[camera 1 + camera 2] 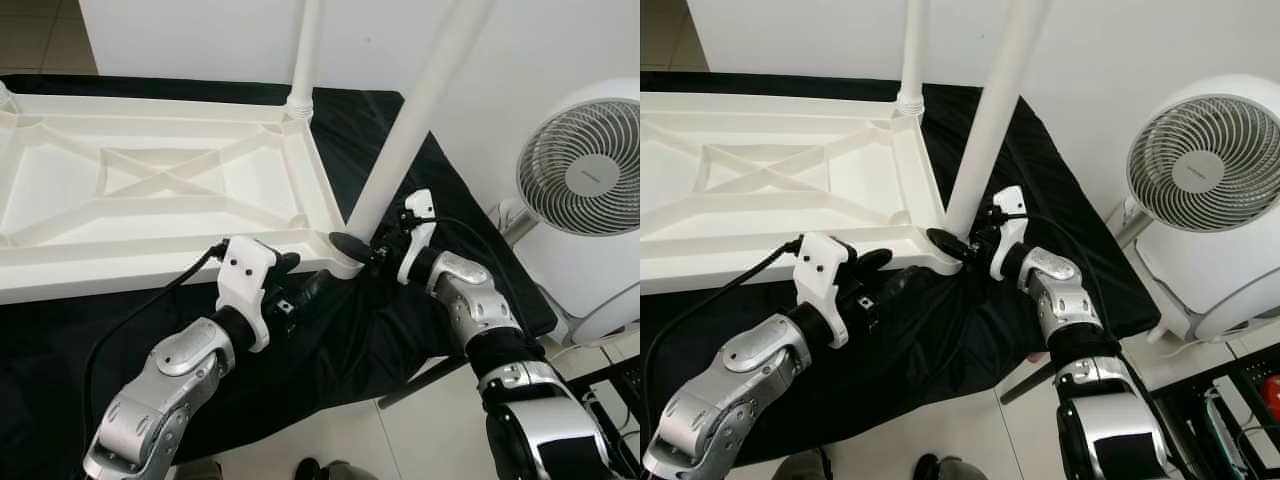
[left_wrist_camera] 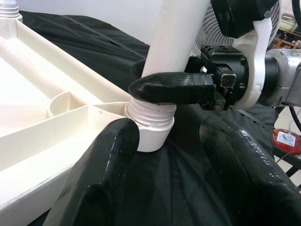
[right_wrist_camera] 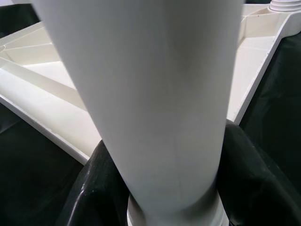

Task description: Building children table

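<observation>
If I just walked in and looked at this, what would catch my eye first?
Probably the white table lying upside down on a black cloth, with two legs sticking up. The right gripper clasps the near leg just above its corner socket, while the left gripper sits open beside that corner. A white fan stands at the right.

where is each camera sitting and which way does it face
Left eye view: on the head, looking down at the upturned tabletop on black cloth; both arms show.
Right eye view: the other eye, same scene, fan to the right.
Left wrist view: along the left claw, open, towards the table leg in its corner socket.
Right wrist view: along the right claw, closed around that leg.
Both wrist views share the leg.
</observation>
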Motion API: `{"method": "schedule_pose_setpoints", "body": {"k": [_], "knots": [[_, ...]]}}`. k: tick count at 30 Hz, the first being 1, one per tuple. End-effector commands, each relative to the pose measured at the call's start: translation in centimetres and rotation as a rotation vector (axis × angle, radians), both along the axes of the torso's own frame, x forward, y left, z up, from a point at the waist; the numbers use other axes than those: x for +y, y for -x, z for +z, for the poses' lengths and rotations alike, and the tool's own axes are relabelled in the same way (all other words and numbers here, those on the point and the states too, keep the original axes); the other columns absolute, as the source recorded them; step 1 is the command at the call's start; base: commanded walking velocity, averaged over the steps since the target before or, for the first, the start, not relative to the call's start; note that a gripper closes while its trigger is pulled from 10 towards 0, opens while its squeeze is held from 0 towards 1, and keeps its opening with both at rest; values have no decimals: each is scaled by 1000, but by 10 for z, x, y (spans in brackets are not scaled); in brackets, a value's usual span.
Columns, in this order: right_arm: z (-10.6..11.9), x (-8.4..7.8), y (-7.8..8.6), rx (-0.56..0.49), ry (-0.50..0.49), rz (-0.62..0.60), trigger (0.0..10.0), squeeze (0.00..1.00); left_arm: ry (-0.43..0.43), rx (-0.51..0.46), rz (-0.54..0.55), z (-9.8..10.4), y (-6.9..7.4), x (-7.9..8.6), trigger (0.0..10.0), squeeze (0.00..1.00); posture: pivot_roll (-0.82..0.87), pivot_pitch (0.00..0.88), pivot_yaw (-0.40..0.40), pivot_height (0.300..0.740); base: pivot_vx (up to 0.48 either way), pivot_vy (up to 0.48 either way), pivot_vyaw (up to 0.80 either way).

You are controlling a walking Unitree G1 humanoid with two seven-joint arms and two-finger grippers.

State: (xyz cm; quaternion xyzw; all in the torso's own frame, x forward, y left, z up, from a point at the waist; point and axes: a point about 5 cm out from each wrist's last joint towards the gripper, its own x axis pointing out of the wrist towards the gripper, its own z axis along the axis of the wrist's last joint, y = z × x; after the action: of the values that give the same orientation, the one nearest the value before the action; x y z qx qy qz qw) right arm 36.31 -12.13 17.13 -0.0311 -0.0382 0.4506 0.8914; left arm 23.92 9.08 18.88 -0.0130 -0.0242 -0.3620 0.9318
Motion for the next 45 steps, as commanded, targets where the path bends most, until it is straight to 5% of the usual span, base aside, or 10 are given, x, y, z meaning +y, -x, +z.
{"method": "schedule_pose_setpoints", "body": {"k": [1, 10, 11, 18, 30, 45], "knots": [[-7, 1, 1, 26, 6, 22, 0, 0, 1, 11, -52, -1, 3, -5, 10000, 0, 208, 156, -146, 740, 0, 0, 0], [-20, -10, 7, 47, 6, -77, 745, 0, 2, 15, -59, -2, 3, -6, 10000, 0, 201, 160, -147, 740, 0, 0, 0], [-22, -12, 8, 51, 3, -100, 10000, 0, 1, 16, -60, -2, 3, -6, 10000, 0, 199, 160, -147, 740, 0, 0, 0], [-24, -5, 19, 37, -52, -240, 10000, 0, 1, 21, -70, -2, 4, -7, 10000, 0, 186, 160, -146, 740, 0, 0, 0], [-22, 40, 37, 68, -227, -585, 10000, 0, 2, 19, -90, -2, 4, -10, 10000, 0, 177, 153, -146, 740, 0, 0, 0], [-15, 45, 43, 98, -242, -707, 10000, 0, 2, 17, -88, -1, 5, -10, 10000, 0, 150, 167, -161, 740, 0, 0, 0]]}}
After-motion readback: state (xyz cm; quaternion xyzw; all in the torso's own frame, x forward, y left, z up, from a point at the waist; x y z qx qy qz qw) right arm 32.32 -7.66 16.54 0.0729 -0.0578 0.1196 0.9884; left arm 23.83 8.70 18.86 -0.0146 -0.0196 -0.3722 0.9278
